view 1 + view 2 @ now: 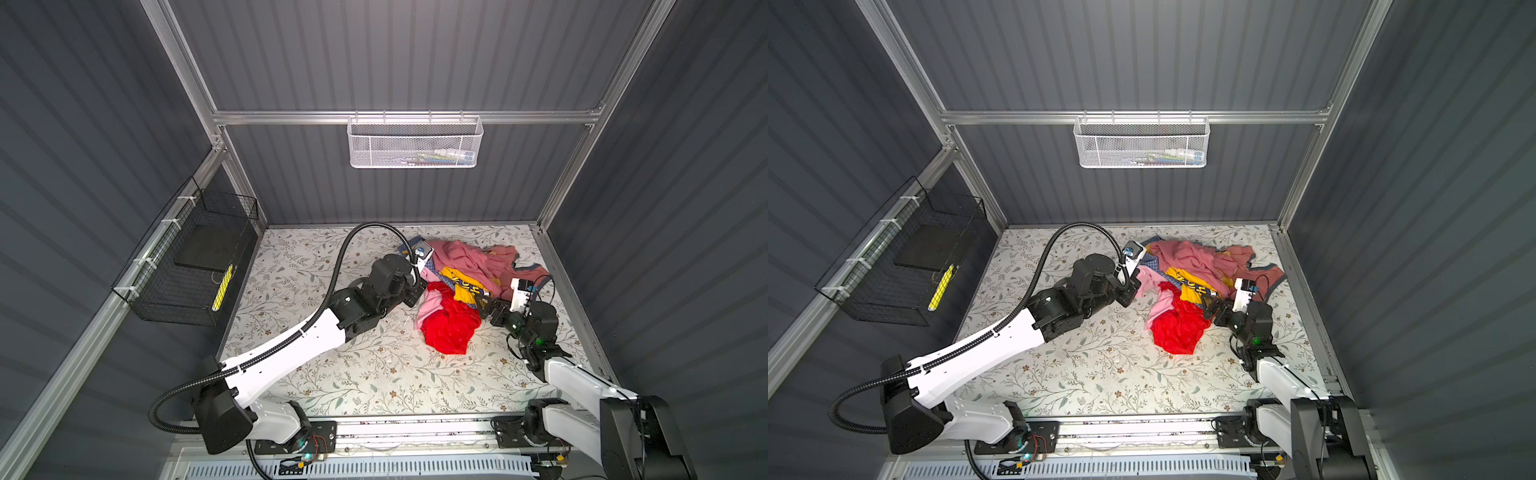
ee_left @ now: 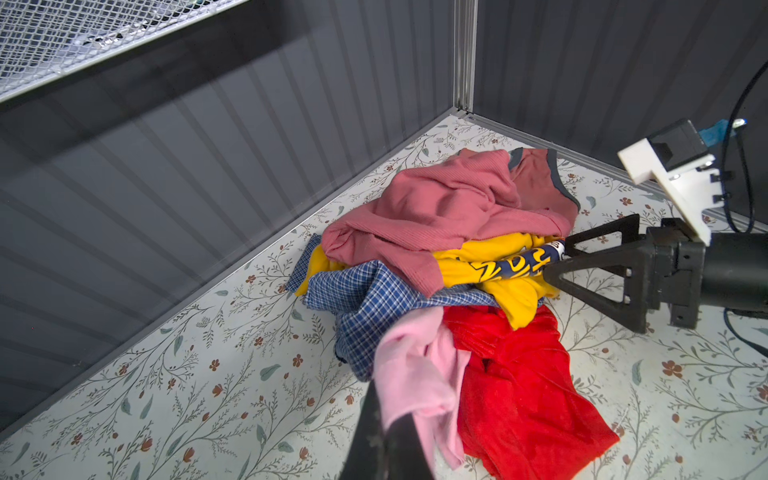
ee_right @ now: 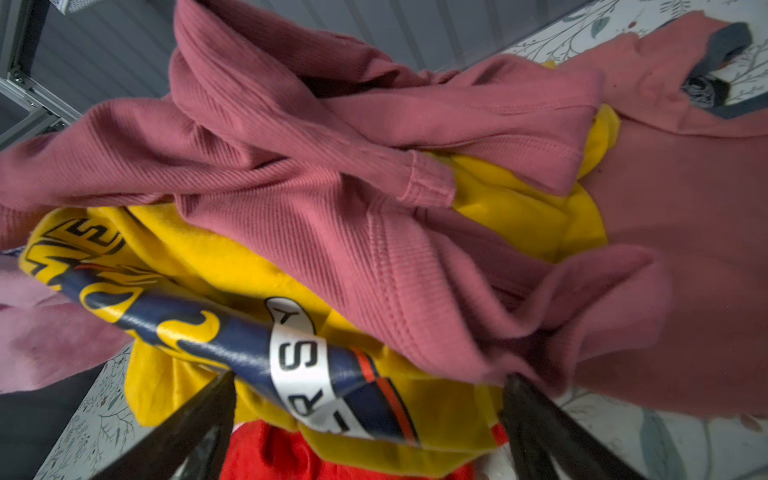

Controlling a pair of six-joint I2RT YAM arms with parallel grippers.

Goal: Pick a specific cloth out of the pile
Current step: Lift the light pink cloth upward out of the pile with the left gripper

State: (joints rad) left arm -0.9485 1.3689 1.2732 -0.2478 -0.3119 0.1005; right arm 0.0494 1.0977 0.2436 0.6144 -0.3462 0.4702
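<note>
The pile [image 1: 465, 282] lies on the far right part of the table [image 1: 332, 374], close to the far wall. It consists of a dusty-rose garment [image 1: 461, 255] on top at the far side, a yellow garment [image 1: 461, 286] with dark blue lettering below it, a blue checked garment [image 2: 374, 291] on the left, and a red garment [image 1: 451, 326] at the near edge.

The cloth [image 1: 430, 305] is light pink. In both top views it runs along the left edge of the pile, touching the red garment on its right and the checked garment on its far side. In the left wrist view the cloth [image 2: 415, 374] drapes over the red garment [image 2: 528, 386], and one end rises into the left hand [image 2: 395, 432].

The left hand [image 1: 1128, 293] sits at the left edge of the pile. Its jaws are closed on the pink cloth; the pinch point itself is partly hidden by fabric, so the exact depth of the grip cannot be read.

The right hand [image 1: 488, 307] sits at the right edge of the pile, just beside the yellow garment. In the right wrist view its two dark fingers [image 3: 187, 428] stand apart, one on each side of a fold of the yellow garment [image 3: 232, 266]. The jaws are spread and do not clamp the fabric. In the left wrist view the right hand [image 2: 557, 262] meets the lettered fold of the yellow garment.

A white mesh basket [image 1: 413, 143] hangs on the far wall. A black wire basket [image 1: 195, 257] hangs on the left wall.
</note>
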